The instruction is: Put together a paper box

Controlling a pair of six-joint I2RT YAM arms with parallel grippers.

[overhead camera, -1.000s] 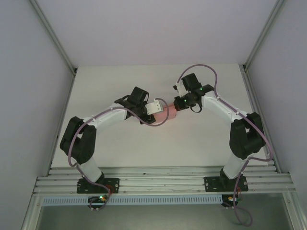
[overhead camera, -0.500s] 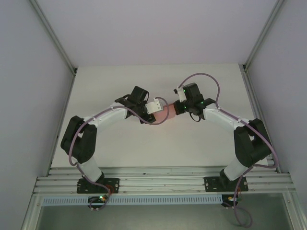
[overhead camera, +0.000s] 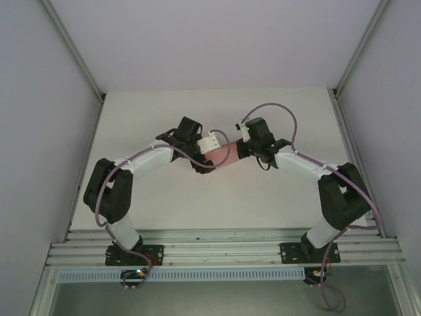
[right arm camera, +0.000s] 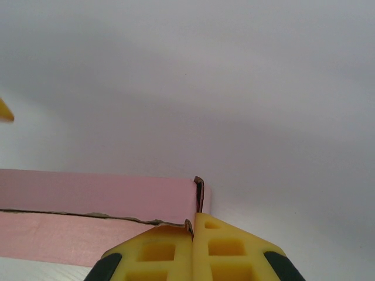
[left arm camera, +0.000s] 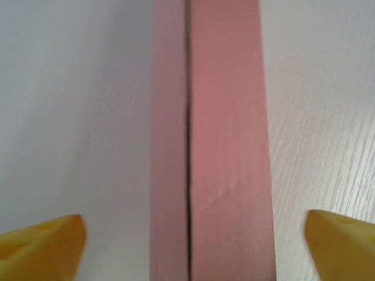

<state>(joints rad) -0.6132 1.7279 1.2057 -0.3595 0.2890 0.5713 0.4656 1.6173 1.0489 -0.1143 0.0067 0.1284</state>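
Note:
The paper box (overhead camera: 224, 155) is a small pale pink box lying on the white table between the two arms. My left gripper (overhead camera: 212, 146) is open: its yellow fingertips (left arm camera: 42, 244) stand wide on either side of the box (left arm camera: 228, 146) and touch nothing. A dark seam runs along the length of the box. My right gripper (overhead camera: 242, 147) meets the box's right end. Its yellow fingers (right arm camera: 170, 252) are shut, with a thin card edge of the box (right arm camera: 94, 196) pinched between them at the corner.
The white table (overhead camera: 276, 197) is bounded by grey walls left, right and behind, with metal corner posts (overhead camera: 74, 52). An aluminium rail (overhead camera: 223, 247) with both arm bases runs along the near edge. One left fingertip (right arm camera: 4, 111) shows at the left border of the right wrist view.
My left gripper has opened and let go of the box. The right gripper has turned a little at the box's right end. The box has turned slightly.

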